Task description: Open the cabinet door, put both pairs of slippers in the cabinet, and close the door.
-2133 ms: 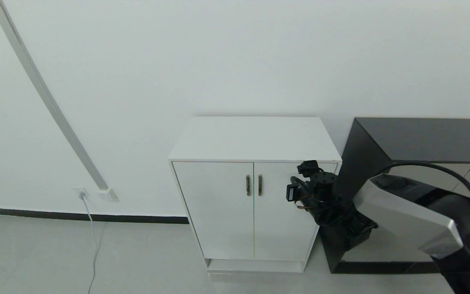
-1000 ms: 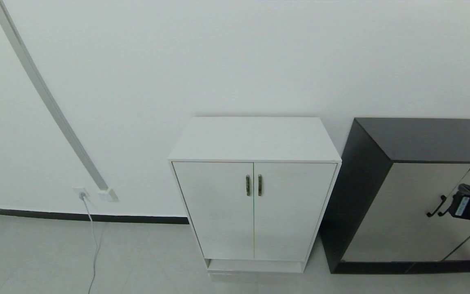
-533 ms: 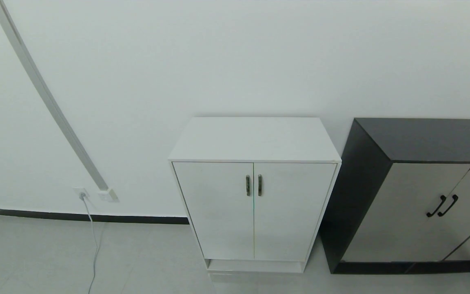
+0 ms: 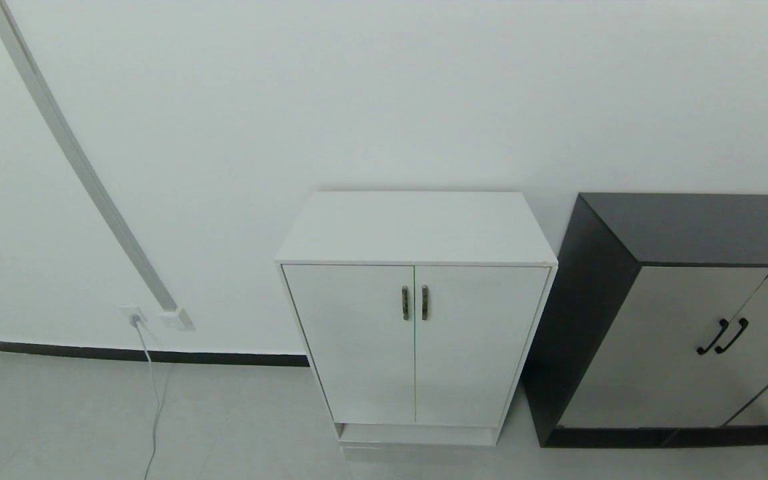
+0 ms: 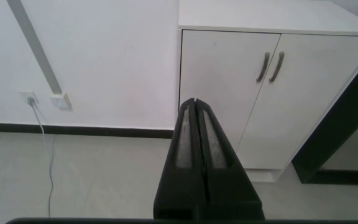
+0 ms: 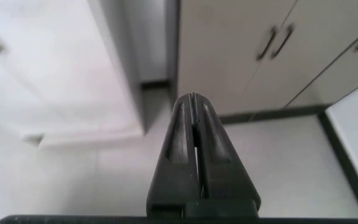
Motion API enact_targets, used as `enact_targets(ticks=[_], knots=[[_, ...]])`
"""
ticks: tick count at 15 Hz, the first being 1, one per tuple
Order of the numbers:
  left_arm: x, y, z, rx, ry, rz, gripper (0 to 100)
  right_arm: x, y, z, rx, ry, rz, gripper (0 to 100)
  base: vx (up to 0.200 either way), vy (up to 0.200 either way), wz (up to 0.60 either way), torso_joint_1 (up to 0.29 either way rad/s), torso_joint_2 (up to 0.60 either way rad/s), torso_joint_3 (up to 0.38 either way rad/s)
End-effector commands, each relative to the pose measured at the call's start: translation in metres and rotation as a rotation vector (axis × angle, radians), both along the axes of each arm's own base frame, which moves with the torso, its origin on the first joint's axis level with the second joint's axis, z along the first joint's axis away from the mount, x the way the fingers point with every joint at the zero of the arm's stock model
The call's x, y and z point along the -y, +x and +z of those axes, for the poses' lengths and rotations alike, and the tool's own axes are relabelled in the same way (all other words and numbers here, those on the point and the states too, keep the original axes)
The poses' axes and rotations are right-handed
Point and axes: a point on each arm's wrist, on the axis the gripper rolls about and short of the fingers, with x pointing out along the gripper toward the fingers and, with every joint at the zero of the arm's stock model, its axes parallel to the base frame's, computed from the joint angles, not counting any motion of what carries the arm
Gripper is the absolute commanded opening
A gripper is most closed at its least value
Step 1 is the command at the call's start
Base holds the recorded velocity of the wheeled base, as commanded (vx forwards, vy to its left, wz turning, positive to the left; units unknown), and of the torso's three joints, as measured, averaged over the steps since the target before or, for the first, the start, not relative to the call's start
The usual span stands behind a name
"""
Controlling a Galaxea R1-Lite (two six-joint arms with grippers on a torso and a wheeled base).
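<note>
The white cabinet stands against the wall with both doors closed and two dark handles side by side at the middle. In the left wrist view the same cabinet lies ahead, and my left gripper is shut with nothing in it, held back from the doors. My right gripper is shut and holds nothing, over the floor beside the dark cabinet's grey doors.
A dark cabinet with grey doors and black handles stands to the right of the white one, with a gap between them. A wall socket with a cable and a slanted cable duct are at the left. Grey floor lies open in front.
My right arm, which was in front of the white cabinet's right door, has swung away to the right and left the head view. The cabinet doors stay closed.
</note>
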Motion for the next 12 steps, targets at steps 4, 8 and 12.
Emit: enact_targets(ticks=[4,8,12], knots=[[0.000,0.000,0.000,0.000,0.000,0.000,0,-0.014,-0.053,-0.020,0.015,0.017,0.076,0,0.000,0.000,0.00,0.000,0.00,0.000],[0.000,0.000,0.000,0.000,0.000,0.000,0,-0.016,-0.064,-0.030,0.001,0.020,0.087,0,0.000,0.000,0.00,0.000,0.00,0.000],[0.000,0.000,0.000,-0.001,0.000,0.000,0,-0.017,-0.069,-0.034,-0.017,0.019,0.080,0,0.000,0.000,0.00,0.000,0.00,0.000]])
